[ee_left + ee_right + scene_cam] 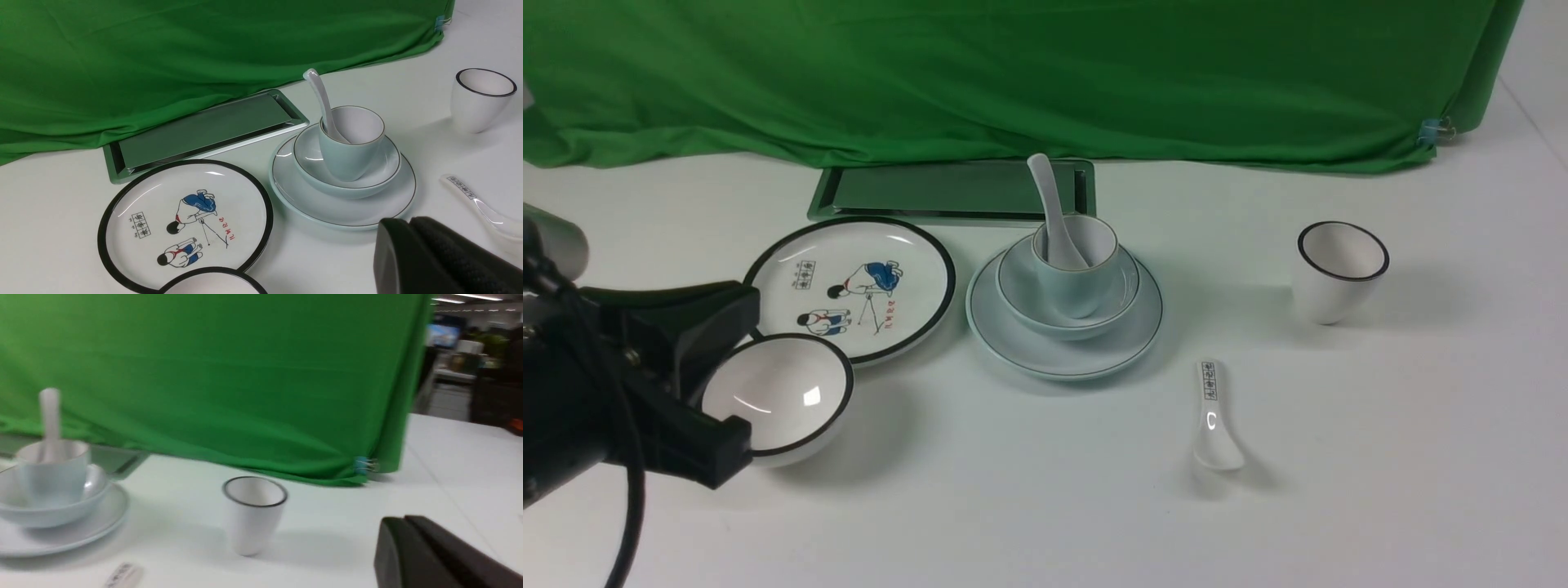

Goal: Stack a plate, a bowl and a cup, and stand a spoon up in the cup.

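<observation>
Four pieces make up the stack near the middle of the worktop [1339, 506]: the plate [1029, 353] lies flat, the bowl [1054, 327] sits on it, the cup [1074, 286] stands in the bowl, and the spoon [1049, 204] stands in the cup, scoop down, its handle leaning on the rim toward the green cloth [1013, 73]. The task looks finished, so I judge the step in hand to be a clean retreat of the arms. Both grippers are closed and carry nothing. The left gripper [402, 232] is held well up at the robot's left, close by the black-rimmed bowl [776, 392] and well apart from the stack. The right gripper [402, 531] is out of the front view and has the black-rimmed cup [1339, 273] ahead of it. Each arm would do best to lift up and back, not sweep sideways, since the left one could clip the black-rimmed bowl or the picture plate [849, 282] beside it. The cup narrows to a rounded base and the spoon's handle rises high above it, so a knock to the worktop could tip them. Slow, smooth moves suit best.
</observation>
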`<action>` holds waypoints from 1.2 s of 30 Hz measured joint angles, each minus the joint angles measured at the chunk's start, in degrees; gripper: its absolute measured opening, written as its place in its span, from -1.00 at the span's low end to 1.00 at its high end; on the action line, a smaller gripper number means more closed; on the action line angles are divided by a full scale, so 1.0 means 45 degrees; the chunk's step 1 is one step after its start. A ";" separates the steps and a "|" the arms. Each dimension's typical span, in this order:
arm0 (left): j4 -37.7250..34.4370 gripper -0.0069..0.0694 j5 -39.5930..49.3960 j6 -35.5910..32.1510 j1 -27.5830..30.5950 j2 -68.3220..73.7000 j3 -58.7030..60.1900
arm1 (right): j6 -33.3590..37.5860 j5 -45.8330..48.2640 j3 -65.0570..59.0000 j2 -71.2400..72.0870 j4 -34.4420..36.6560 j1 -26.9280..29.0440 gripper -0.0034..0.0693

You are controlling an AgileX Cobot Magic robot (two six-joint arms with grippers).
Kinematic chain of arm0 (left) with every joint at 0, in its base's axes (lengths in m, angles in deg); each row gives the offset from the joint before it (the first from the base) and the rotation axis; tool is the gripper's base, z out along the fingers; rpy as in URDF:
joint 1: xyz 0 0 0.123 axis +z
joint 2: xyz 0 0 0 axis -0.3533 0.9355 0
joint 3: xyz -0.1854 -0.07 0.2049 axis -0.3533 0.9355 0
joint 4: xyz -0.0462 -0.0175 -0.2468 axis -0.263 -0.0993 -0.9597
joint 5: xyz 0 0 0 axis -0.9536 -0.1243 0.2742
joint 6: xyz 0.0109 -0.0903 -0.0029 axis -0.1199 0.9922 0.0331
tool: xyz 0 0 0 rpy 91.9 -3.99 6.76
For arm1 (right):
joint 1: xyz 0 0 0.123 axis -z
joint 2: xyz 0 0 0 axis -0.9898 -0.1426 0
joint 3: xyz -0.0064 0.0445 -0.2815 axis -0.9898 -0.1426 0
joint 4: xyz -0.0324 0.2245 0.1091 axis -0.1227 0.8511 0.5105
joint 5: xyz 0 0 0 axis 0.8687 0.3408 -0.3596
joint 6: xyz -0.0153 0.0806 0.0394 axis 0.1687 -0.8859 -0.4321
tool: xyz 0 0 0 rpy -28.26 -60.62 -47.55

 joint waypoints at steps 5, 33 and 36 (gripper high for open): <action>0.0000 -0.90 0.0000 0.0000 0.0000 0.0000 0.0000 | -0.2462 0.2495 -0.0025 0.1137 -0.1714 0.0342 -0.87; 0.0000 -0.90 0.0000 -0.0014 0.0000 0.0000 0.0000 | -0.3064 0.5294 -0.0039 0.1548 -0.2194 0.0342 -0.85; 0.0000 -0.90 0.0000 -0.0014 0.0000 0.0000 0.0000 | -0.3064 0.5294 -0.0039 0.1548 -0.2194 0.0342 -0.83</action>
